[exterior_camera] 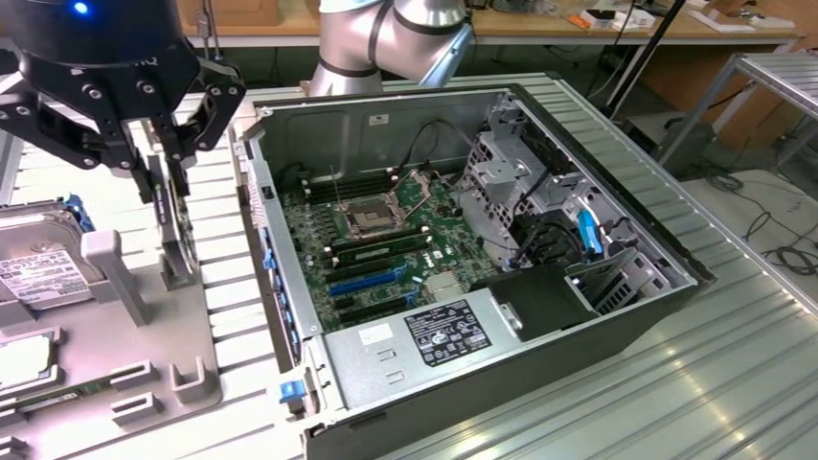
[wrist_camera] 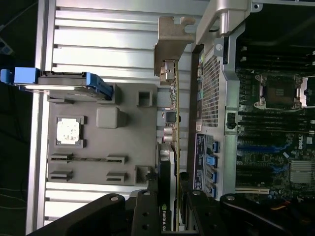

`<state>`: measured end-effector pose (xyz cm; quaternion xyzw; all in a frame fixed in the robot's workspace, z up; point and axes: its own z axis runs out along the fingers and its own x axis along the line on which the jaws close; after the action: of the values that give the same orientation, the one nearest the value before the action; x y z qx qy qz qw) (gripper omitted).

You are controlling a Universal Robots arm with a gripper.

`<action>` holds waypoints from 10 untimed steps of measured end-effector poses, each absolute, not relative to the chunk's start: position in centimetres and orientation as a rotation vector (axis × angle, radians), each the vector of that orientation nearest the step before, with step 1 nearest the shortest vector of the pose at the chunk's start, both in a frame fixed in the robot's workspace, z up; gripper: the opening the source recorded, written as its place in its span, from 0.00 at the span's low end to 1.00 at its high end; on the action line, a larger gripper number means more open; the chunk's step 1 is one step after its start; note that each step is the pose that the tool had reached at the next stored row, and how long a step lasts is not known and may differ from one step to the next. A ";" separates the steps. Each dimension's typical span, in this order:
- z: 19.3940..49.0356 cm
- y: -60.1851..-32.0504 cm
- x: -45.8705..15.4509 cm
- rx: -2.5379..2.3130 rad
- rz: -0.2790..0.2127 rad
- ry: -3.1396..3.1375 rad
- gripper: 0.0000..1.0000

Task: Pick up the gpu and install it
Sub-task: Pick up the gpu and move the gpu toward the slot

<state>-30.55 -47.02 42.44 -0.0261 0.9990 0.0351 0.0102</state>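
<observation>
The gpu (exterior_camera: 169, 230) stands edge-on and upright over the grey holder tray (exterior_camera: 153, 355), at the exterior view's left. My black gripper (exterior_camera: 160, 177) comes down from above with a finger on each side of it, shut on the card. In the wrist view the gpu (wrist_camera: 173, 123) is a thin dark green board with a silver end bracket (wrist_camera: 170, 44) at its far end, clamped by my gripper (wrist_camera: 174, 199). Whether its lower edge still rests in the holder slot I cannot tell. The open computer case (exterior_camera: 614, 192) lies right beside it, motherboard (exterior_camera: 383, 240) facing up with blue expansion slots (exterior_camera: 371, 280).
A silver hard drive (exterior_camera: 38, 268) with blue rails stands in the tray at the exterior view's left. A memory stick (wrist_camera: 83, 159) and a processor chip (wrist_camera: 68, 132) lie in tray pockets. The case wall (wrist_camera: 211, 93) rises close to the card. All sits on a slatted metal table (exterior_camera: 715, 383).
</observation>
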 end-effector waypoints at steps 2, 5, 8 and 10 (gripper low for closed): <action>42.4 -47.0 -30.3 -0.081 0.110 3.118 0.27; 42.4 -47.0 -29.5 -0.081 0.110 3.118 0.27; 42.4 -47.0 -28.8 -0.081 0.110 3.118 0.27; 42.4 -47.0 -28.6 -0.081 0.110 3.118 0.27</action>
<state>-28.60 -46.99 42.44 -0.0261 0.9990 0.0351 0.0102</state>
